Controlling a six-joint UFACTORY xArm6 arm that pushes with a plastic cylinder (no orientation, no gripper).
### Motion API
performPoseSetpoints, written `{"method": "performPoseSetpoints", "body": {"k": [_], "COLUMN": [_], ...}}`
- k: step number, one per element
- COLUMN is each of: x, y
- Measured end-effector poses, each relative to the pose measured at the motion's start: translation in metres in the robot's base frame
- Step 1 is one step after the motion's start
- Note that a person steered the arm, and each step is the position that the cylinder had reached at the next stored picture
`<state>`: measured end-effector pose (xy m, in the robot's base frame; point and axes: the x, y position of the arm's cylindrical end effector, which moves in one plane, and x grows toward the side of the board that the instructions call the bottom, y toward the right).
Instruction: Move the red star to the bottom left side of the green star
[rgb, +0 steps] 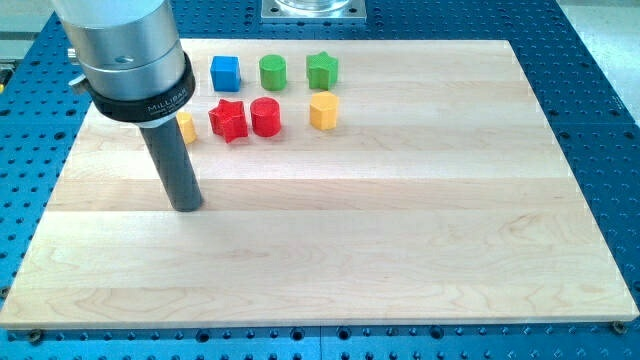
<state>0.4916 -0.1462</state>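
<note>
Nearest you, my tip (186, 207) rests on the board (400, 250), holding nothing, at seven o'clock from the red star (228, 120). Green star (322, 70) sits at two o'clock. You see one yellow block (186, 127) half hidden behind my rod.

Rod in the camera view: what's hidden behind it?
A yellow block pokes out at the rod's right edge, beside the red star. Its left part is covered, so its shape is unclear.
</note>
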Motion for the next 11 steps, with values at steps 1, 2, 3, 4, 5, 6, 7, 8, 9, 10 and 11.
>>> {"method": "performPoseSetpoints", "body": {"k": [1,2,3,4,5,6,7,8,9,10,11], "x": [0.0,0.0,-0.001,-0.001,-0.001,0.01,0.026,0.014,0.012,-0.021,-0.048], "y": [0.0,0.0,0.0,0.0,0.0,-0.004,-0.004,-0.004,-0.016,-0.03,-0.04]}}
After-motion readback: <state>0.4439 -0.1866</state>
